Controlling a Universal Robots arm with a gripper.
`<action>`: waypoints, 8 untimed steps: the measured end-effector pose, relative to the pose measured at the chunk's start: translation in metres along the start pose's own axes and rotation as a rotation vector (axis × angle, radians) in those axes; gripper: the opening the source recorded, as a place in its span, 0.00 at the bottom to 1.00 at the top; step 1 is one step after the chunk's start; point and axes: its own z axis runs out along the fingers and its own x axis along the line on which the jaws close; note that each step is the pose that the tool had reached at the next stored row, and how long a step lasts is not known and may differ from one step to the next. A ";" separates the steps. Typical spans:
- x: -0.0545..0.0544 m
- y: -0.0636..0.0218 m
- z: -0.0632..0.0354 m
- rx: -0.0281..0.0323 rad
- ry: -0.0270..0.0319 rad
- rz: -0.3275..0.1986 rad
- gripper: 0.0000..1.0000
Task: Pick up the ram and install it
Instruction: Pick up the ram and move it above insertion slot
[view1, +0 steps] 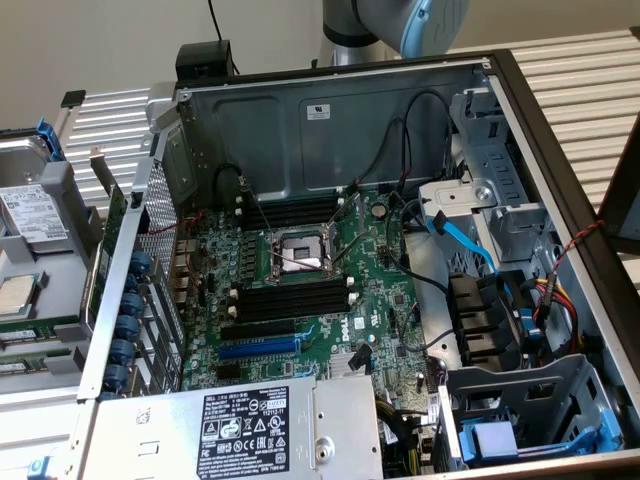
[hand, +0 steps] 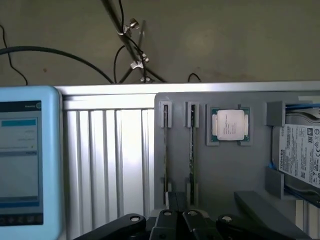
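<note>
- Standing on edge in a grey holder tray (hand: 225, 170), two thin ram sticks (hand: 192, 150) sit side by side in parallel slots – seen edge-on in the wrist view, so their chips cannot be made out.
- Right above those sticks hangs the gripper (hand: 175, 212); its black fingers (hand: 176, 200) look drawn close together near one end of the sticks, though whether they clamp a stick cannot be told.
- Beside the ram, in the same tray, a processor (hand: 229, 123) with a silver lid lies flat in a square pocket, and past it a hard drive (hand: 300, 155) with a white label rests at the tray's far end.
- On the other side of the ram runs a ribbed aluminium surface (hand: 110, 160), then a light-blue tablet-like screen (hand: 22, 160).
- In the exterior view the open computer case (view1: 330, 120) fills the frame – its green motherboard (view1: 390, 300) shows long black memory slots (view1: 290, 300) with nothing in them, a bare CPU socket (view1: 300, 250) between the slot banks, and a blue expansion slot (view1: 258, 348).
- The tray appears at the exterior view's left edge, outside the case.
</note>
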 end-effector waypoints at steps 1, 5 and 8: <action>0.001 -0.0004 0.0018 0.0000 0.0000 0.000 0.11; 0.003 -0.0039 0.0088 0.0000 0.0003 0.000 0.11; 0.003 -0.0051 0.0143 0.0000 0.0003 0.000 0.11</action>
